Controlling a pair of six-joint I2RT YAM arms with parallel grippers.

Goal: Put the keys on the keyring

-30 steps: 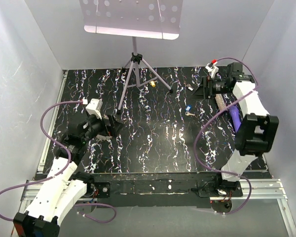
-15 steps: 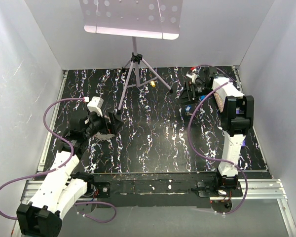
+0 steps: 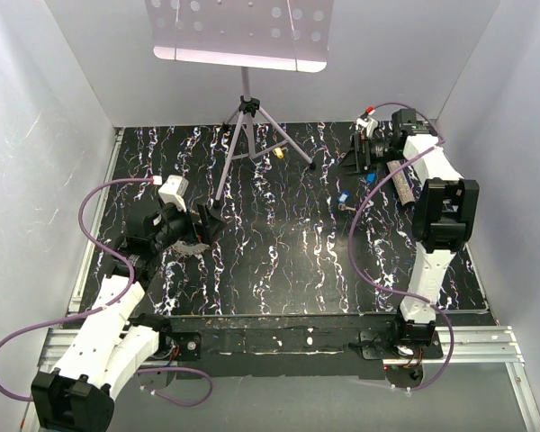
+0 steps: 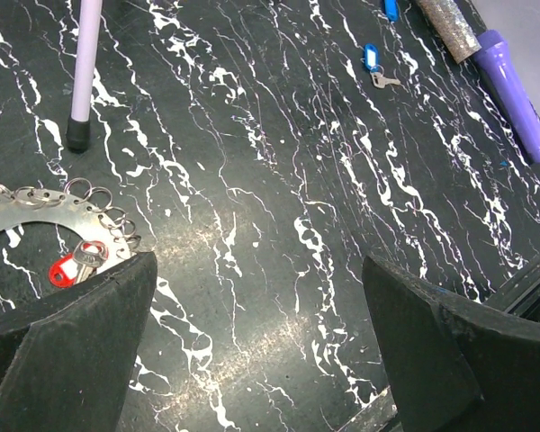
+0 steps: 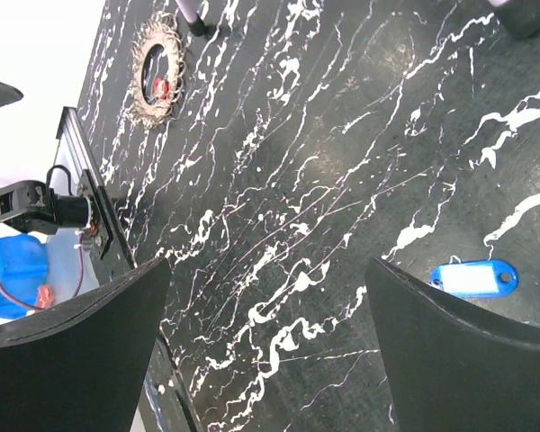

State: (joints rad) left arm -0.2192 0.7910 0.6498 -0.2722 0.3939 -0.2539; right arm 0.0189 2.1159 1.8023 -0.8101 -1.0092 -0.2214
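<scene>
Grey metal keyring (image 4: pixel 72 209), edged with small loops, lies flat on the black marbled tabletop (image 4: pixel 279 225) with a red-headed key (image 4: pixel 76 264) inside it. The left gripper (image 4: pixel 261 360) is just beside it, fingers apart and empty. The right gripper (image 5: pixel 270 351), fingers also apart, hovers over a blue key tag (image 5: pixel 474 277).

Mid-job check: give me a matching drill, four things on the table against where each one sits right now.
Things:
1. red key
2. blue key
3. purple flashlight
4. keyring

Places:
A. right next to the glittery tube
B. inside the metal loop
C. lying flat near the tripod foot, by the left gripper
D. between the loop and the flashlight, touching neither

Pairs: 1-B, 2-D, 3-A, 4-C
</scene>
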